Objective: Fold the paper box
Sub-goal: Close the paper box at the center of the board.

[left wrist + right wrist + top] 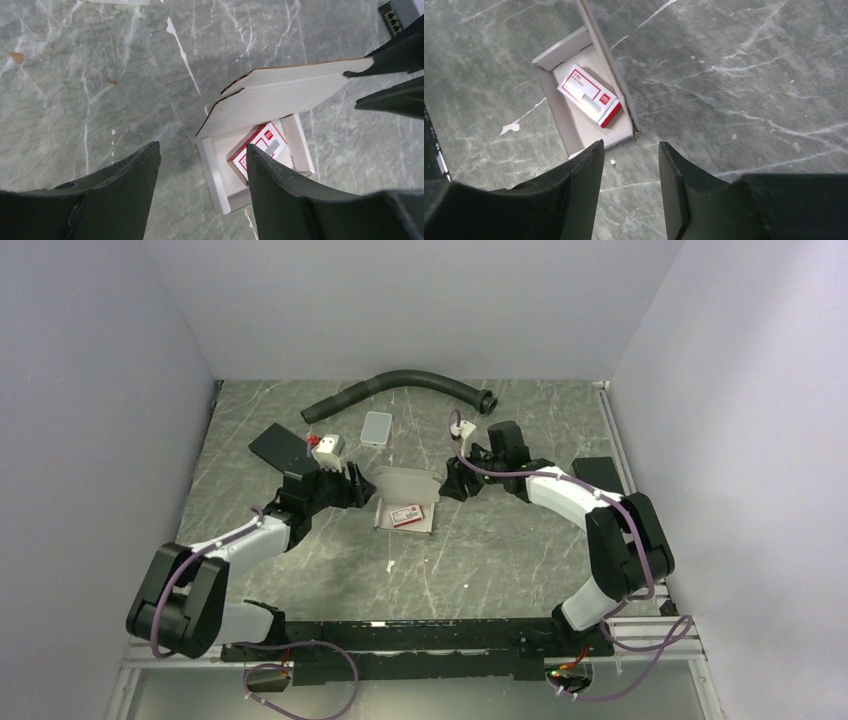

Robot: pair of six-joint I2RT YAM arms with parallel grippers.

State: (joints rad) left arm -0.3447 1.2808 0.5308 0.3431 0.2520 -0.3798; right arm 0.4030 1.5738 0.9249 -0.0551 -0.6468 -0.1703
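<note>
Top view: box [405, 525] at centre of table [500, 560], lid [408, 479] half raised, red-white pack [407, 515] inside. Left gripper [352, 483] just beside box's left side, right gripper [452, 480] by lid's right end.

Left wrist: jaws apart, nothing between (only marble and box corner below). Lid tilted over pack.

Right wrist: jaws apart, gripping nothing. Lid seen edge-on, its near corner just ahead of fingertips (contact unclear).
</note>
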